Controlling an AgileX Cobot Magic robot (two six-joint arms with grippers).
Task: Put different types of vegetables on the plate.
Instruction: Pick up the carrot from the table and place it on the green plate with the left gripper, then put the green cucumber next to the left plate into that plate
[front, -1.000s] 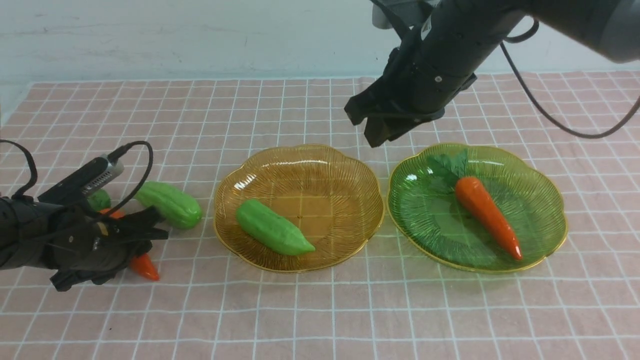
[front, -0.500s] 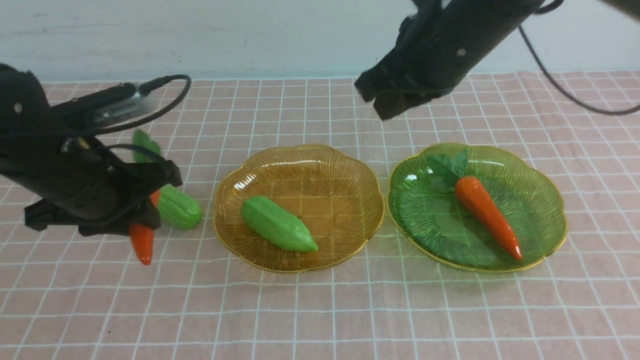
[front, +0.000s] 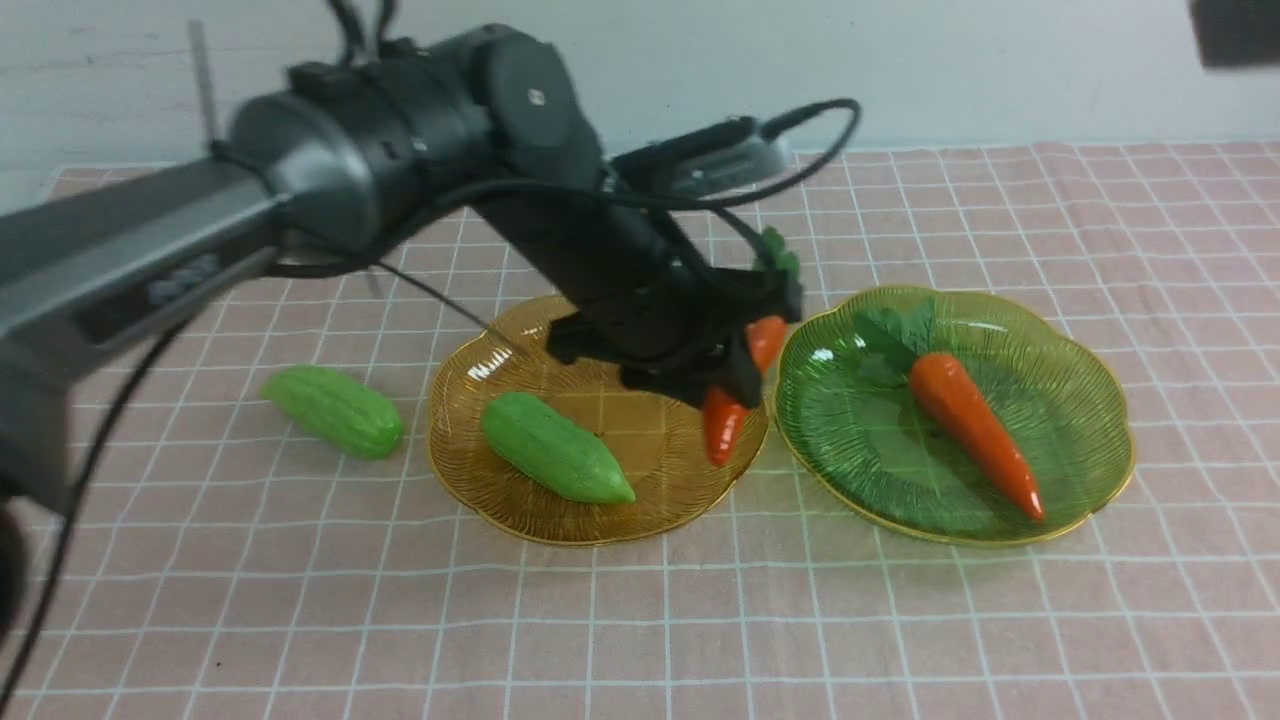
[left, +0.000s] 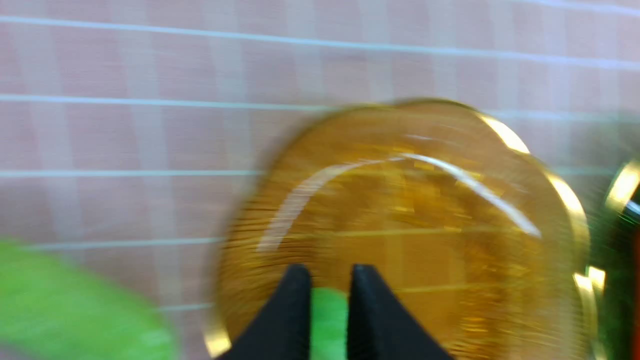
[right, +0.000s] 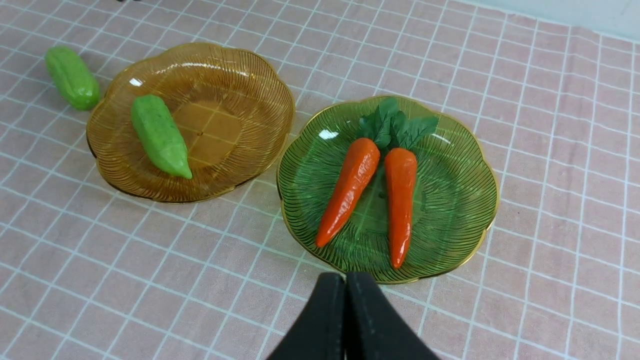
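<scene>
A carrot (right: 350, 185) and a second carrot (right: 401, 200) lie side by side in the green plate (right: 450, 200) (leafy tops touching); a gourd (right: 160, 135) in the amber plate (right: 235, 85), a second gourd (right: 72, 77) on the bench (right: 550, 125) just beside it; right gripper (right: 345, 277) pressed closed

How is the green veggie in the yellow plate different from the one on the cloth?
The plated gourd lies inside the amber plate; the loose gourd lies on the checked cloth beside it, on the robot's left. The plated gourd ends in a sharp tip; the loose gourd looks rounder at its ends. Both are glossy, light green and lying flat.
</scene>
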